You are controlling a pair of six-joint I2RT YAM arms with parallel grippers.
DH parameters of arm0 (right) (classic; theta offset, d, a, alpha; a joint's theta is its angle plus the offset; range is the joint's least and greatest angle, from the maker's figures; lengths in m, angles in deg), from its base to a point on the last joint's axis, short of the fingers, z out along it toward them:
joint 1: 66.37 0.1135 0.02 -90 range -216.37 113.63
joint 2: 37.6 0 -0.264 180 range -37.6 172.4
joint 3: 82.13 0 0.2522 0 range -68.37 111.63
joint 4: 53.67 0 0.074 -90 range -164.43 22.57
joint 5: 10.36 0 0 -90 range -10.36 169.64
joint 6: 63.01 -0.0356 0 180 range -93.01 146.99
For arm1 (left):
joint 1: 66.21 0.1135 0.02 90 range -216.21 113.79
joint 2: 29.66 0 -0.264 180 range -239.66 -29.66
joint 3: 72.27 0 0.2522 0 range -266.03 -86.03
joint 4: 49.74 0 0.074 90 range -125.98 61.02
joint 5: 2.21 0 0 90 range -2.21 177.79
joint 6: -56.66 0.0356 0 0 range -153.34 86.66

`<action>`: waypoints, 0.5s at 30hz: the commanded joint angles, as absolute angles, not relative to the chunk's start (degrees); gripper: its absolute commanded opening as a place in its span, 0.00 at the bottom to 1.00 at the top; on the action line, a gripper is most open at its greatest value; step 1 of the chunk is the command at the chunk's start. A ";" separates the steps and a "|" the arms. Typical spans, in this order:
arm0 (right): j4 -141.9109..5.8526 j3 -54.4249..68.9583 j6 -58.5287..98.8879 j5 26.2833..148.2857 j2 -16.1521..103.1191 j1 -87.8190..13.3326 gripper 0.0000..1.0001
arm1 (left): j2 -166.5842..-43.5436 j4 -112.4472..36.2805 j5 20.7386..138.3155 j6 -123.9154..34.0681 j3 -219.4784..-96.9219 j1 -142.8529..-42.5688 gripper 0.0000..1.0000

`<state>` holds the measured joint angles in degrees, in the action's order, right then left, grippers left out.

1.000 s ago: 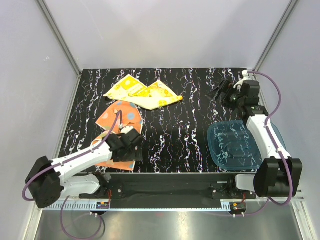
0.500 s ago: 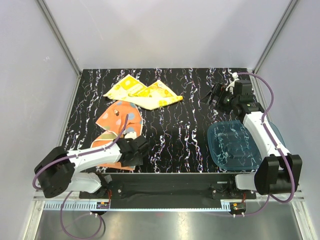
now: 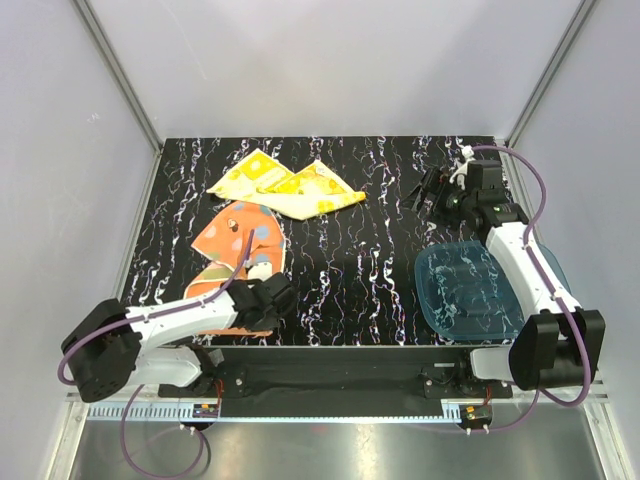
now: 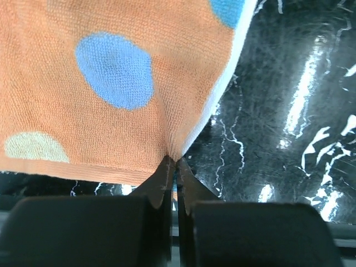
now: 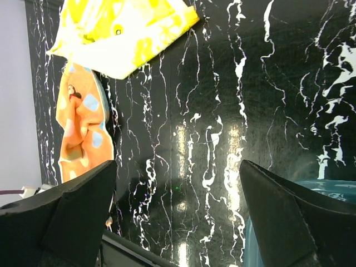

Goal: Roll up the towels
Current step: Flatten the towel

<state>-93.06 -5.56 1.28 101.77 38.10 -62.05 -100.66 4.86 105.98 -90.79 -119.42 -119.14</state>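
The orange towel with blue and pale dots lies crumpled at the table's left, seen close in the left wrist view as orange towel and far off as orange towel. My left gripper is shut, its tips pinching the orange towel's near corner. The yellow towel lies spread behind it. My right gripper hovers open at the far right, nothing between its fingers.
A translucent blue tray sits at the near right, its rim showing by the right finger. The black marbled table lies between the towels and the tray. Walls and frame posts surround the table.
My left gripper went from open to shut on the orange towel's near corner. The right arm swung slightly left and stayed open.
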 commanded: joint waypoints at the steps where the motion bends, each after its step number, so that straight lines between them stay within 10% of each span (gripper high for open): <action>1: -93.27 -2.89 1.51 104.07 37.28 -59.96 1.00 | -98.77 1.43 101.85 -90.47 -118.09 -121.31 0.00; 15: -90.19 9.03 -3.68 100.21 55.46 -31.59 0.90 | -76.60 24.57 100.62 -98.64 -123.39 -132.74 0.00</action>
